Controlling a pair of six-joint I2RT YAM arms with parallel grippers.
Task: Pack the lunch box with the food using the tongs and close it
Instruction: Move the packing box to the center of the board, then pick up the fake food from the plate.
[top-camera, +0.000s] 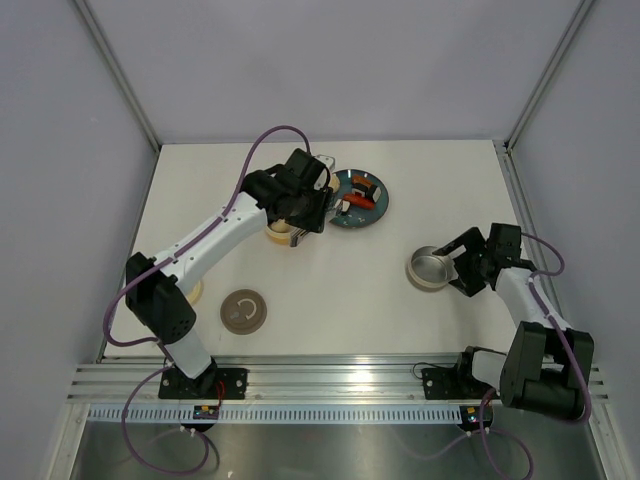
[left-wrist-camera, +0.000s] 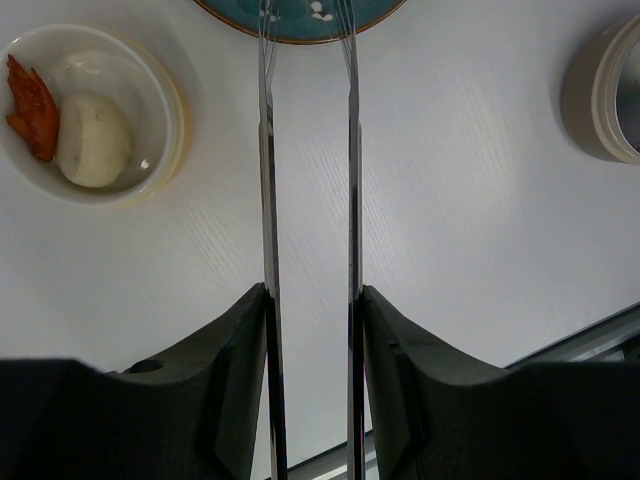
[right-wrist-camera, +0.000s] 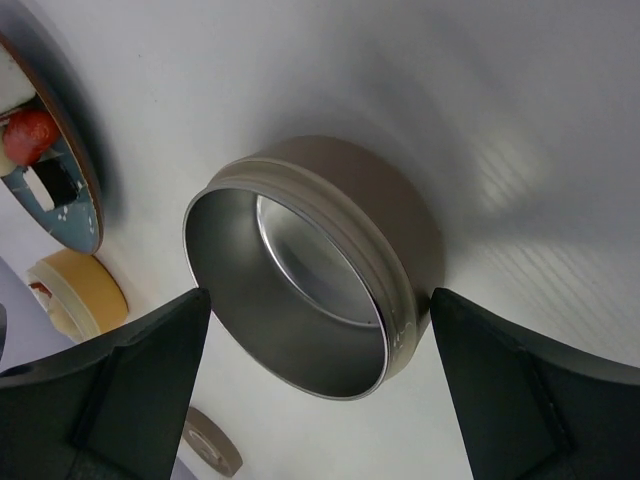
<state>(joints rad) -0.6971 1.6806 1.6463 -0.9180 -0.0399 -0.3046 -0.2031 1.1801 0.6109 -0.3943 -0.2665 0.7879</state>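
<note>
The left gripper (left-wrist-camera: 312, 300) is clamped on the slim silver metal tongs (left-wrist-camera: 268, 200). Their two thin arms run parallel and slightly apart from between its fingers, and the tips reach the rim of the round teal plate (left-wrist-camera: 300, 22) at 12 o'clock in the wrist view. Nothing shows between the tips, so the step in hand looks like fetching another piece. The next move probably calls for lowering the tips astride one piece, squeezing harder, then carrying it to a container. At 10 o'clock from those fingers sits one cream round bowl (left-wrist-camera: 172, 110) holding one pale round bun (left-wrist-camera: 93, 140) and one red-orange sausage (left-wrist-camera: 32, 105). The right gripper (right-wrist-camera: 318, 294) has its jaws spread wide on either side of one empty round metal tin (right-wrist-camera: 400, 230); I cannot tell whether they touch its wall. Seen from above, the tin lies at 4 o'clock from the plate. On the plate I can make out one red sausage (right-wrist-camera: 30, 133) and one white-and-black sushi bit (right-wrist-camera: 48, 185); any further pieces are unclear. One round brown lid (top-camera: 244, 311) lies at 7 o'clock from the bowl, and one more cream round piece (top-camera: 192, 293) is half hidden by the left arm.
</note>
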